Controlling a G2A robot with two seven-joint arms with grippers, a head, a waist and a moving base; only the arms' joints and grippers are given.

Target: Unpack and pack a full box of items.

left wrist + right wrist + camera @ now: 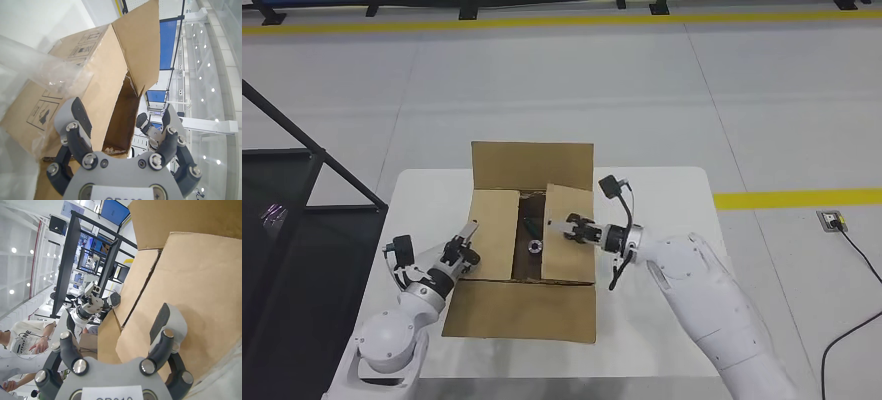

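Flaps of the box (522, 310) lie spread open at the middle of the white table (642, 335), the rear flap standing up and the front one folded down toward the robot. The two side flaps are tipped inward over the opening and leave a narrow gap between them. In that gap dark items (532, 222) sit inside the box, with a small round silvery piece (534, 246) among them. The left gripper (469, 245) is at the outer edge of the box's left side flap (494, 220), its fingers (81, 113) spread wide with the cardboard edge rising between them. The right gripper (577, 228) is over the box's right side flap (567, 262) near the gap, also spread apart, one finger (170, 323) lying against the cardboard. Clear crinkled plastic film (47, 75) clings to the box's printed outer wall.
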